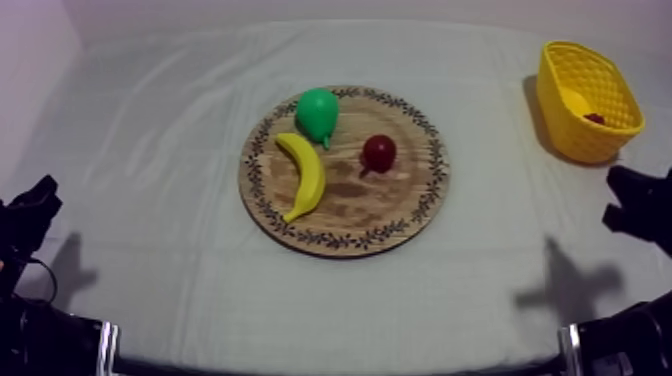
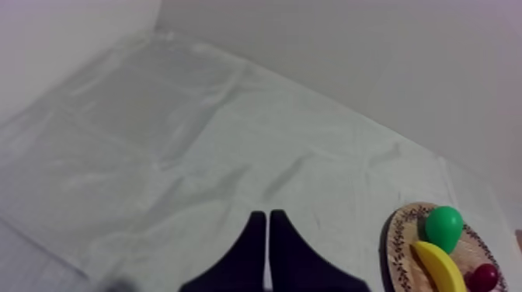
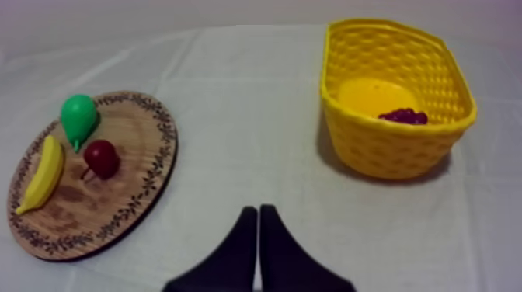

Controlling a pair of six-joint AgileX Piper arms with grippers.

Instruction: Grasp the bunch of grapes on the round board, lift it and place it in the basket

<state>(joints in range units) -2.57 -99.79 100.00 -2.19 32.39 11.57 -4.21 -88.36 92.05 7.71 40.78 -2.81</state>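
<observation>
The right pincer is closed tight on nothing, and so is the left pincer. The bunch of grapes lies in the yellow basket, ahead and to the right of the right pincer; the wooden board lies ahead to its left.

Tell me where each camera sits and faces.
Top view: above the table, slanting down on the wooden board; left arm, right arm at lower corners.
Left wrist view: on left arm, facing across the cloth; shut left gripper.
Right wrist view: on right arm, facing the yellow basket; shut right gripper.
All three share the board.
</observation>
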